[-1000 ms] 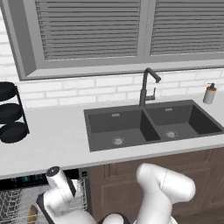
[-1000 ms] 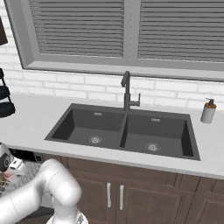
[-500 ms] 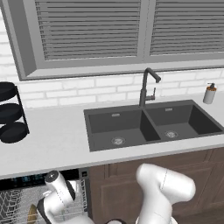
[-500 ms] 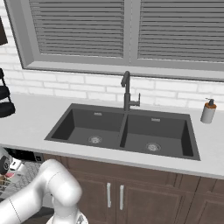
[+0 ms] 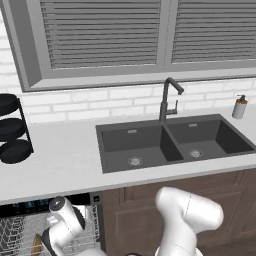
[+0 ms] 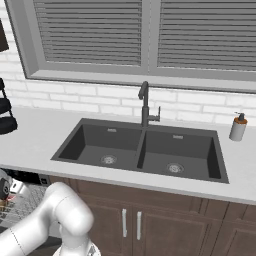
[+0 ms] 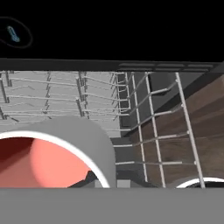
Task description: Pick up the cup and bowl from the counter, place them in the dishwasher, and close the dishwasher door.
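Evidently the cup [image 7: 52, 153] was light, rigid and smooth-walled, best taken by its rim; it sat close beneath the hand inside the dishwasher [image 5: 30, 235], against the wire rack [image 7: 144, 118]. The arm reached low past the table [image 5: 60, 165] front edge, claw clenched, apparently on the cup's rim, though contact was hidden.

A black faucet [image 5: 167, 97] rises behind the double sink [image 5: 170, 142]; a soap bottle [image 5: 240, 107] stands by the wall toward the right end, a black tiered rack [image 5: 12, 129] at the left end
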